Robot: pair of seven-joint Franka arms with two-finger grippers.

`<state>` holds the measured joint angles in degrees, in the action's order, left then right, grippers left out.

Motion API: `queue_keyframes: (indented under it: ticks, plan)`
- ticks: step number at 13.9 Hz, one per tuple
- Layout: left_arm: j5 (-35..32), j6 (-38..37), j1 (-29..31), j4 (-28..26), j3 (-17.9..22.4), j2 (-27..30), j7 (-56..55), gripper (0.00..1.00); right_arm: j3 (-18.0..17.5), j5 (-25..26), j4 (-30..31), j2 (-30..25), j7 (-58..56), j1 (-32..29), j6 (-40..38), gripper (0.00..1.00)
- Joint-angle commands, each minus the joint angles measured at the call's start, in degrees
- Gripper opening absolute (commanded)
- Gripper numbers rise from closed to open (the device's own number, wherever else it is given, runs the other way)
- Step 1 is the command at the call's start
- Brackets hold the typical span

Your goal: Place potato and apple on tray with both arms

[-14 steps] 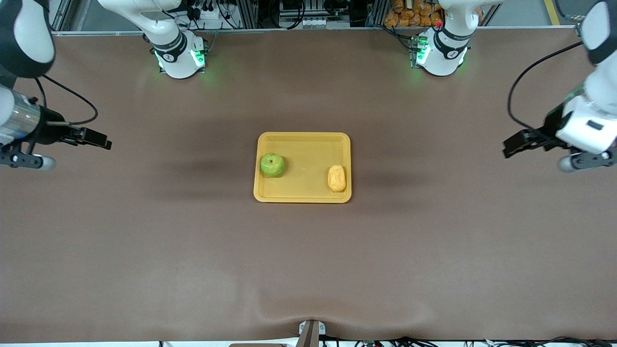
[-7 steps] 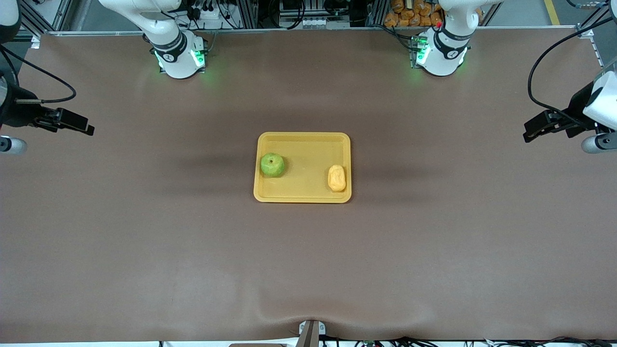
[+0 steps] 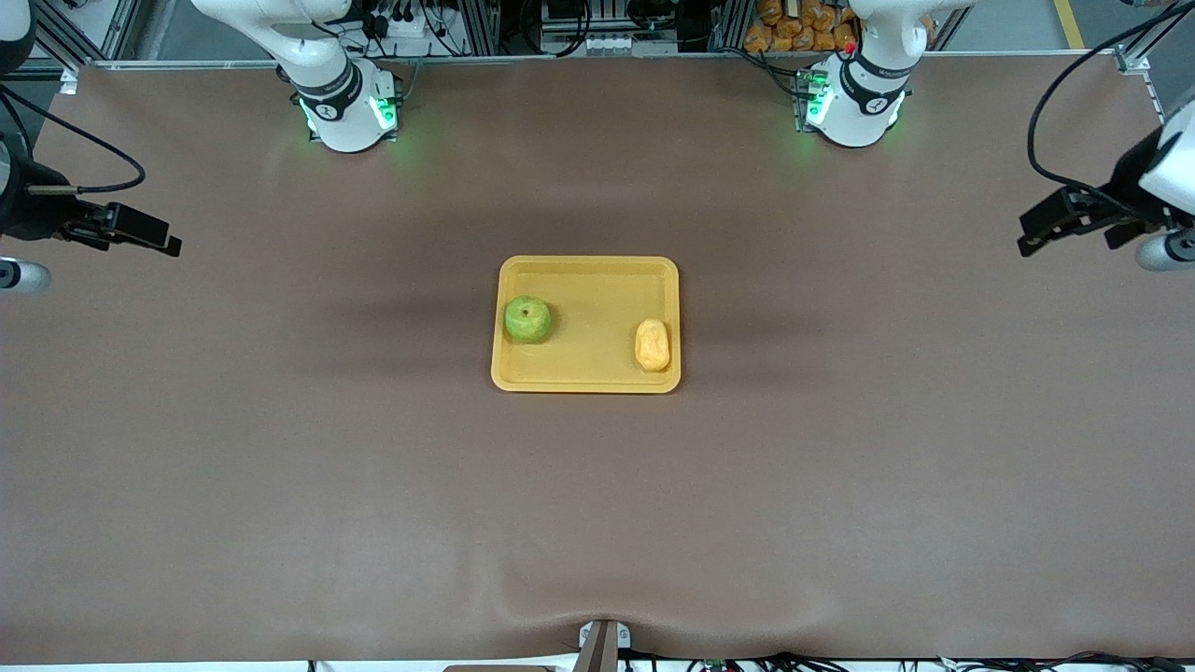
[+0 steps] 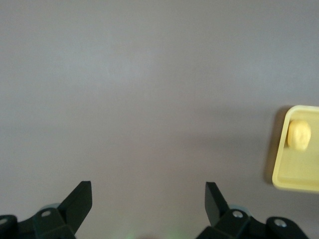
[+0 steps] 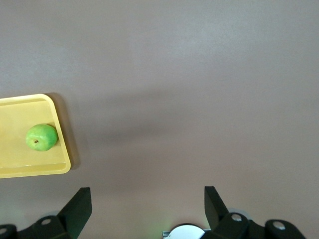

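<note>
Both arms have pulled back and up since a second ago, out toward the two ends of the table, while the fruit and the tray have stayed put.

Nearest the front camera, a small metal bracket is sticking up at the edge of the table. A brown cloth is covering the table, and it is puckering a little just by that bracket. Black cables are running along that edge too.

In the middle of the table the yellow tray is lying flat. The green apple is sitting in the tray at the right arm's end, close to the rim. The potato is lying in the tray at the left arm's end, a bit nearer the front camera than the apple. The two are well apart.

The right gripper is hanging over the cloth at the right arm's end of the table. Its fingers are spread wide and are holding nothing. The left gripper is hanging over the cloth at the left arm's end. Its fingers are spread wide too, and nothing is between them.

Farthest away, the two white arm bases are standing on the table and glowing green. Past them, metal frames and more cables are showing, and some orange lumpy things are piling up.
</note>
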<state>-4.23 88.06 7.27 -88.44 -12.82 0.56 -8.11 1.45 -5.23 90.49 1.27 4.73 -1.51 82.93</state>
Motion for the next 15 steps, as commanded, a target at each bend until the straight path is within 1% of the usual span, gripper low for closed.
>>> queue_keyframes:
  ticks: [1,2,5,7,9,15]
  plan:
    - [0.27,-3.68,-3.49,0.64,3.77,0.41,2.3,1.0,-1.37,1.18,-1.36,-0.04,0.37,-1.3,-2.15,1.0]
    - [0.53,-4.82,-3.49,0.63,3.77,0.5,1.87,1.0,-1.37,1.18,-1.36,-0.04,0.37,-1.3,-2.16,1.0]
    - [0.54,-5.18,-3.32,0.28,3.42,2.6,1.34,1.0,-1.28,1.09,-1.71,-0.04,0.28,-1.3,-2.51,1.0]
    - [0.62,-5.97,-3.32,-0.07,3.33,2.61,1.6,1.0,-1.02,0.92,-1.98,-0.04,-0.16,-1.56,-2.42,1.0]
    - [0.54,-6.24,-3.14,0.11,3.42,2.61,2.3,1.0,-1.1,0.83,-3.99,-0.04,-0.24,-1.47,-2.59,1.0]
    - [0.36,-7.47,-3.05,1.42,3.94,2.61,2.04,1.0,-1.28,0.39,-4.09,0.14,-0.24,-1.3,-2.42,1.0]
